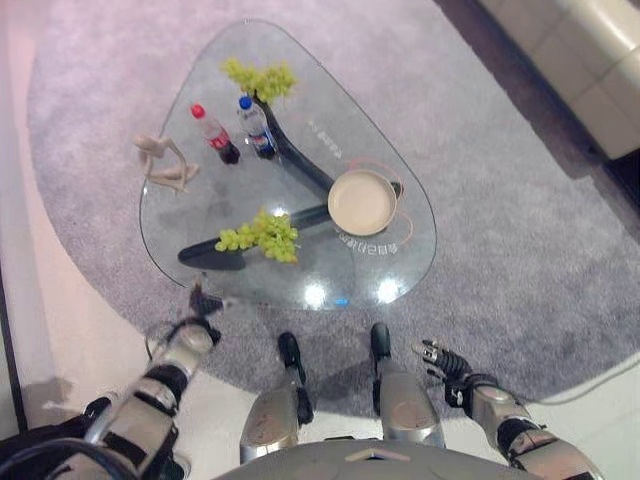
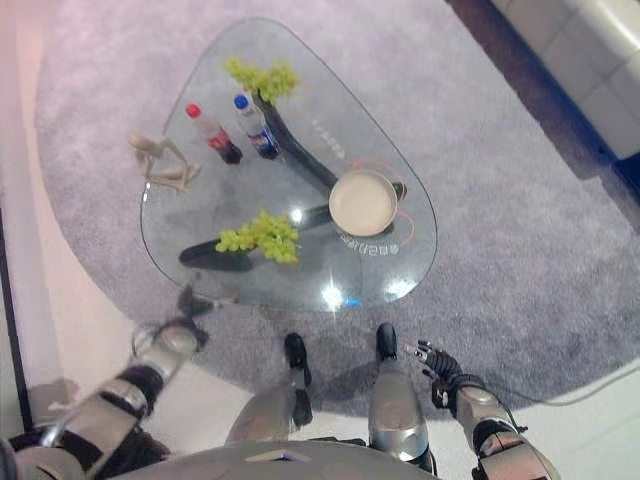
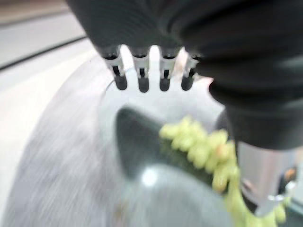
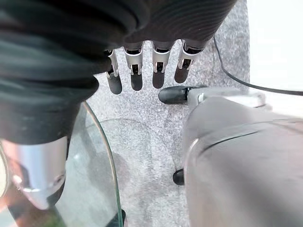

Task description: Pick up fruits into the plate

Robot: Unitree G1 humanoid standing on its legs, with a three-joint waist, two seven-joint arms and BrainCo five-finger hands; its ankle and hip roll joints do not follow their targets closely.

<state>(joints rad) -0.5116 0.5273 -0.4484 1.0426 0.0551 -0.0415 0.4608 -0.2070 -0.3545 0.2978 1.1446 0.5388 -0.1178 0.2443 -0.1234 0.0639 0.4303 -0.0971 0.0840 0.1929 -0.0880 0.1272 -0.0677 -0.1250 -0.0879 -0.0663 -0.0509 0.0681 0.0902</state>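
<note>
A bunch of green grapes (image 1: 262, 235) lies on the glass table (image 1: 410, 260) near its front left part, and it also appears in the left wrist view as grapes (image 3: 203, 146). A second green bunch (image 1: 260, 78) lies at the far end. The beige plate (image 1: 361, 202) sits right of centre with nothing on it. My left hand (image 1: 203, 303) hovers just off the table's front left edge, fingers (image 3: 142, 80) straight, holding nothing. My right hand (image 1: 445, 365) hangs low at the right over the carpet, its fingers (image 4: 137, 75) straight and nothing in them.
A red-capped bottle (image 1: 215, 134) and a blue-capped bottle (image 1: 257, 127) stand at the back left. A pale wooden figure (image 1: 165, 163) sits by the left edge. A grey carpet (image 1: 500, 200) surrounds the table. A light sofa (image 1: 590, 60) is at the upper right.
</note>
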